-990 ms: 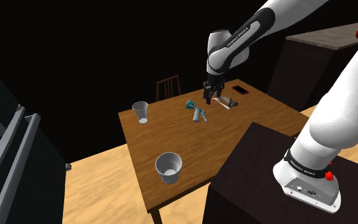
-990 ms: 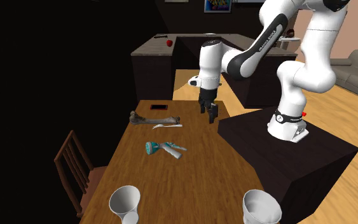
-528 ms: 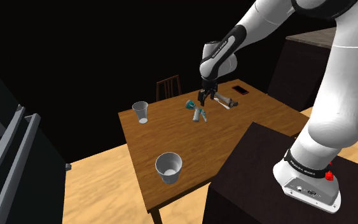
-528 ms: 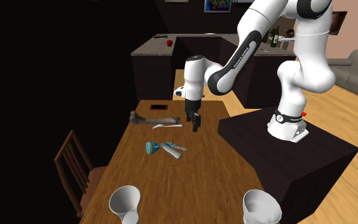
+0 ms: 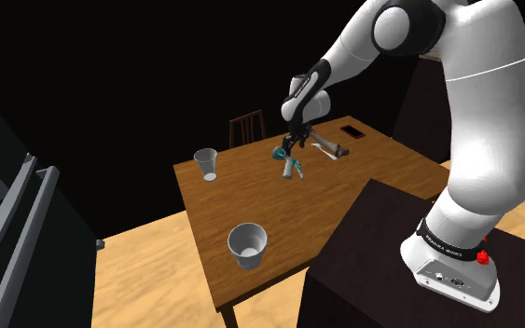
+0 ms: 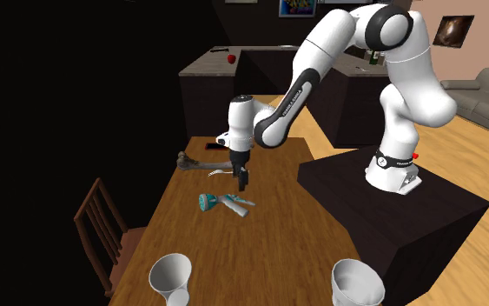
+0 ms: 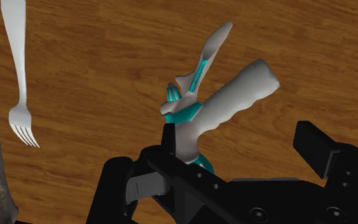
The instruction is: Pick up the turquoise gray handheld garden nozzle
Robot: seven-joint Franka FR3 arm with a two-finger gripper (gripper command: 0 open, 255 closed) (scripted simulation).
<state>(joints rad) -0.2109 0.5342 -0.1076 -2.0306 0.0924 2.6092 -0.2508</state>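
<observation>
The pincer [image 7: 240, 132] stands wide, its black fingers [image 7: 314, 145] well apart and clasping nothing. It hangs just above the garden nozzle [image 7: 225, 105], with the grey handle showing in the gap between the fingers. One fingertip sits close by the nozzle's body; whether it touches cannot be told from the wrist view. In the second exterior view the pincer [image 6: 241, 180] points down, clear of the nozzle [image 6: 225, 202].

The nozzle lies on its side on the wooden table [image 6: 234, 252] — grey, with turquoise at the head and along the trigger lever. Just beside the nozzle lies a white fork [image 7: 17, 76], and past the fork, still near the nozzle, a long mottled bone [image 6: 208, 161]. Two white cups [image 6: 170, 276] [image 6: 356, 282] stand well apart from the nozzle, at the table's far end from the bone. A wooden chair [image 6: 99, 222] stands off to the nozzle's side at the table's edge — the dark stand [image 6: 390, 217] is on the opposite side.
</observation>
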